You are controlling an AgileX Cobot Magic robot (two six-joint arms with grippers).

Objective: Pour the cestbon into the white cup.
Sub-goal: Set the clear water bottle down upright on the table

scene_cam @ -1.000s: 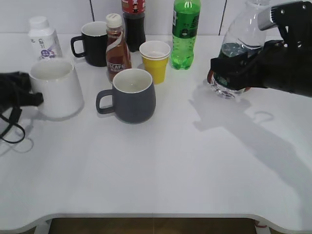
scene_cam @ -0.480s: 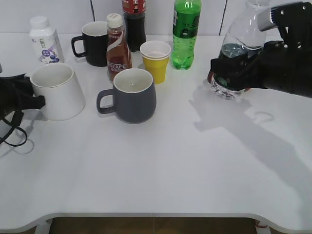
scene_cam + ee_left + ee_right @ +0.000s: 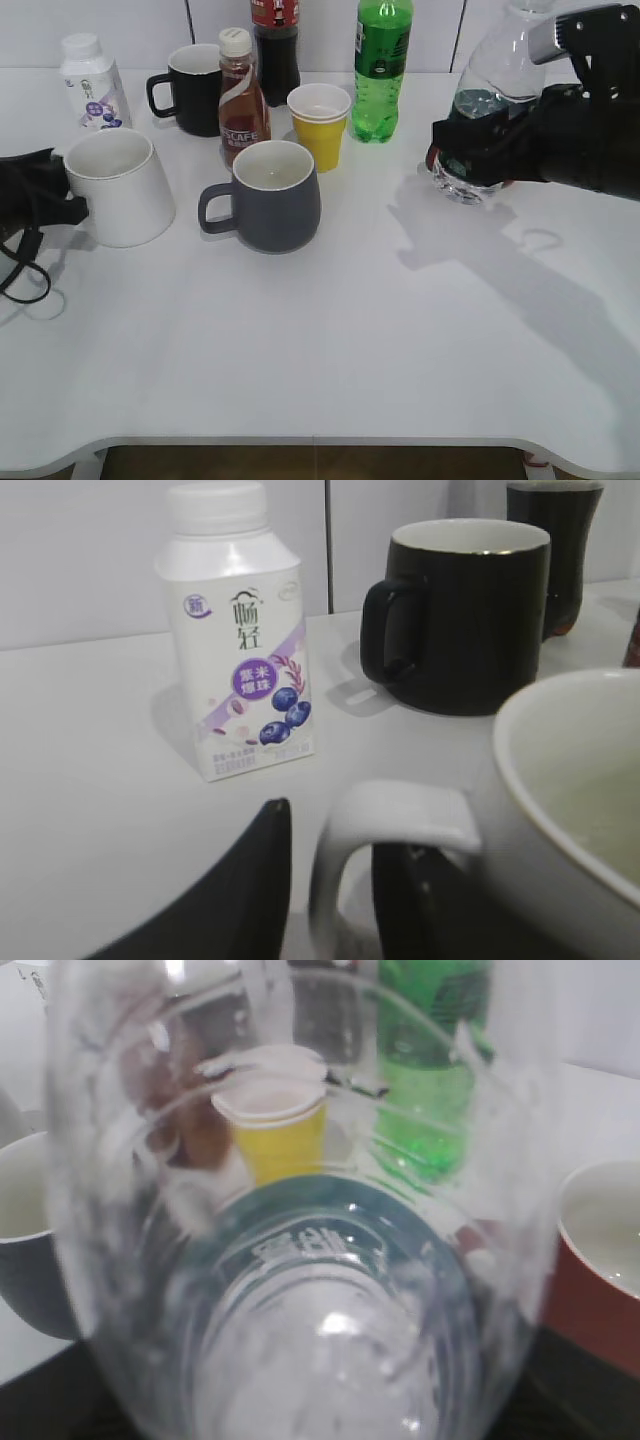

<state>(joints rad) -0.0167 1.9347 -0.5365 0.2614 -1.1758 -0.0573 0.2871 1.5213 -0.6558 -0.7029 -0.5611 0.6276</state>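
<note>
At right, right gripper [image 3: 478, 150] clamps the bottle [image 3: 490, 105]; left gripper [image 3: 330, 880] straddles the cup [image 3: 117, 185] handle, partly open; fingertips cropped.

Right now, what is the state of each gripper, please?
Left gripper: partly open around the handle of the white mug, which is tilted.
Right gripper: closed on the water bottle, held above the table.

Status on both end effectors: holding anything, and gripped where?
The left end effector is partly open around the white cup's handle. The right end effector holds the cestbon around its lower body, at the label band.
</note>
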